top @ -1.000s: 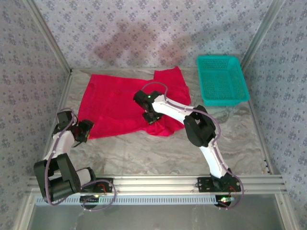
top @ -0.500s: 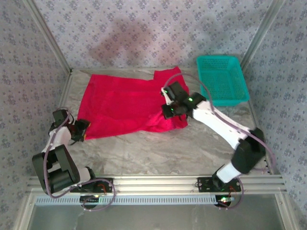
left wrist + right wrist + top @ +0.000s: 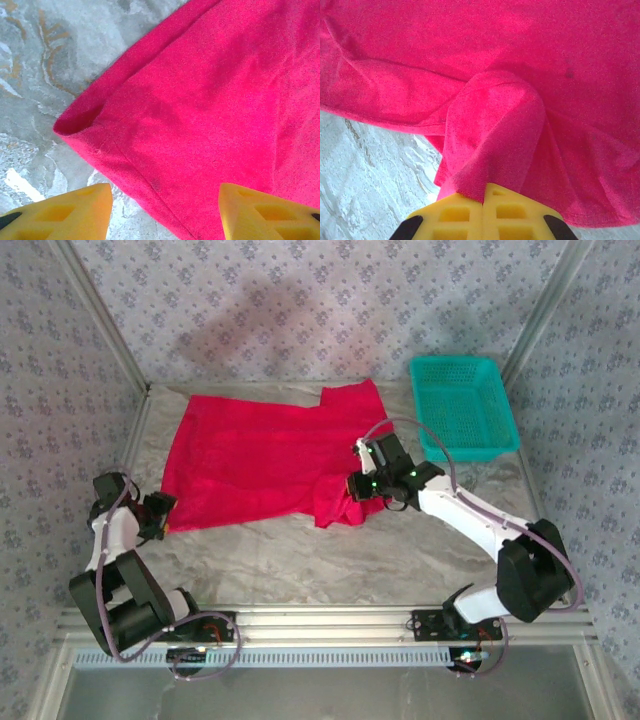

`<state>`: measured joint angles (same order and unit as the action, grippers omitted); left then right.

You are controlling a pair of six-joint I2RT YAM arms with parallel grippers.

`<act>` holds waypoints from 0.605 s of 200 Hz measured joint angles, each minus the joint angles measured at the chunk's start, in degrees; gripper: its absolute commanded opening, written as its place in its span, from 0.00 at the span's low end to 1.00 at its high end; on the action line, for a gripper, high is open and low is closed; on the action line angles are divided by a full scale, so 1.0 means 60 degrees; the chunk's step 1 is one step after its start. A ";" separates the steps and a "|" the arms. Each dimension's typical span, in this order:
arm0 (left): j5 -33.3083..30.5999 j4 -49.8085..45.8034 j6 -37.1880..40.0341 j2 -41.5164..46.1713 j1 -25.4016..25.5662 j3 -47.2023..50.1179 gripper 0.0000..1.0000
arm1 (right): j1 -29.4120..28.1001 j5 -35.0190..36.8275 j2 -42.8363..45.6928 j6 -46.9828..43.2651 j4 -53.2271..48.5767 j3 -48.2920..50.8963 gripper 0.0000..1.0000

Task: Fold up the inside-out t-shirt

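Our right gripper pinches a bunch of the red shirt, which lies spread on the table. Our left gripper gapes empty over its corner. If we tug hard, the cloth could slip out.

Stretches the right arm forward-left, right pincer clamped shut on a fold of the t-shirt. Holds the left arm folded near its base, left pincer parted, aimed rightward.
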<state>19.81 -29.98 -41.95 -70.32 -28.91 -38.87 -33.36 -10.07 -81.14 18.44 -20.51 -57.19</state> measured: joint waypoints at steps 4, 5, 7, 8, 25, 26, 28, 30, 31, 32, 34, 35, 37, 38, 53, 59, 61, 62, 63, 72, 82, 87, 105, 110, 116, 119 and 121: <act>-0.0015 0.0004 0.0000 -0.0058 -0.0029 0.0022 0.58 | 0.0011 -0.0022 -0.0011 0.0000 0.0040 0.0011 0.00; -0.0011 0.0004 0.0000 -0.0066 -0.0036 0.0025 0.58 | 0.0015 -0.0025 -0.0015 0.0000 0.0040 0.0015 0.00; -0.0007 0.0007 0.0000 -0.0084 -0.0055 0.0033 0.58 | 0.0025 -0.0036 -0.0022 0.0004 0.0066 0.0022 0.00; 0.0000 0.0011 -0.0004 -0.0095 -0.0062 0.0036 0.57 | 0.0033 -0.0051 -0.0033 0.0000 0.0080 0.0029 0.00; -0.0127 0.0051 -0.0011 -0.0408 -0.0219 0.0149 0.57 | 0.0146 -0.0182 -0.0098 0.0000 0.0222 0.0084 0.00; -0.0135 0.0051 -0.0018 -0.0423 -0.0222 0.0153 0.57 | 0.0153 -0.0189 -0.0102 0.0000 0.0229 0.0084 0.00; -0.0164 0.0058 -0.0015 -0.0466 -0.0240 0.0168 0.57 | 0.0168 -0.0208 -0.0106 0.0000 0.0248 0.0095 0.00; -0.0175 0.0076 -0.0018 -0.0517 -0.0248 0.0182 0.57 | 0.0186 -0.0226 -0.0109 0.0000 0.0262 0.0106 0.00; -0.0182 0.0080 -0.0018 -0.0532 -0.0251 0.0189 0.57 | 0.0193 -0.0229 -0.0109 0.0000 0.0266 0.0109 0.00; -0.0189 0.0087 -0.0018 -0.0546 -0.0251 0.0193 0.56 | 0.0204 -0.0237 -0.0109 0.0000 0.0273 0.0117 0.00; -0.0208 0.0102 -0.0018 -0.0594 -0.0255 0.0204 0.56 | 0.0219 -0.0251 -0.0109 0.0000 0.0280 0.0127 0.00; -0.0215 0.0113 -0.0022 -0.0627 -0.0255 0.0211 0.56 | 0.0226 -0.0259 -0.0109 0.0000 0.0284 0.0131 0.00; -0.0222 0.0127 -0.0025 -0.0659 -0.0255 0.0222 0.56 | 0.0240 -0.0270 -0.0109 0.0000 0.0291 0.0138 0.00; -0.0229 0.0142 -0.0044 -0.0699 -0.0259 0.0229 0.56 | 0.0248 -0.0273 -0.0109 0.0000 0.0291 0.0142 0.00; -0.0233 0.0361 -0.0127 -0.1086 -0.0262 0.0302 0.50 | 0.0364 -0.0339 -0.0109 0.0000 0.0321 0.0178 0.00; -0.0226 0.0470 -0.0178 -0.1264 -0.0262 0.0317 0.48 | 0.0404 -0.0375 -0.0109 0.0000 0.0321 0.0178 0.00; -0.0226 0.0510 -0.0157 -0.1322 -0.0262 0.0321 0.46 | 0.0423 -0.0379 -0.0109 0.0000 0.0324 0.0178 0.00; -0.0226 0.0528 -0.0153 -0.1366 -0.0262 0.0321 0.45 | 0.0426 -0.0386 -0.0109 0.0000 0.0324 0.0178 0.00; -0.0229 0.0539 -0.0168 -0.1392 -0.0262 0.0324 0.45 | 0.0430 -0.0390 -0.0109 0.0000 0.0324 0.0182 0.00; -0.0237 0.0667 -0.0259 -0.1657 -0.0262 0.0321 0.36 | 0.0484 -0.0412 -0.0109 0.0000 0.0328 0.0178 0.00; -0.0266 0.0594 -0.0237 -0.1814 -0.0324 0.0295 0.24 | 0.0532 -0.0437 -0.0109 0.0000 0.0328 0.0182 0.00; -0.0266 0.0550 -0.0295 -0.1858 -0.0386 0.0280 0.18 | 0.0561 -0.0452 -0.0109 0.0000 0.0328 0.0178 0.00; -0.0426 0.0208 -0.0364 -0.1963 -0.0444 0.0160 0.00 | 0.0634 -0.0474 -0.0109 0.0000 0.0324 0.0178 0.00; -0.0441 0.0160 -0.0310 -0.1960 -0.0455 0.0113 0.00 | 0.0652 -0.0474 -0.0109 0.0004 0.0321 0.0178 0.00; -0.0404 0.0262 -0.0284 -0.1960 -0.0437 0.0069 0.00 | 0.0685 -0.0474 -0.0109 0.0004 0.0288 0.0153 0.00; -0.0401 0.0291 -0.0302 -0.1971 -0.0408 0.0029 0.00 | 0.0703 -0.0466 -0.0109 0.0004 0.0240 0.0124 0.00; -0.0401 0.0299 -0.0291 -0.1989 -0.0397 -0.0004 0.00 | 0.0718 -0.0470 -0.0109 0.0004 0.0197 0.0095 0.00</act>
<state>17.41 -28.18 -43.70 -82.26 -31.29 -38.89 -29.06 -12.88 -81.80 18.46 -19.33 -56.62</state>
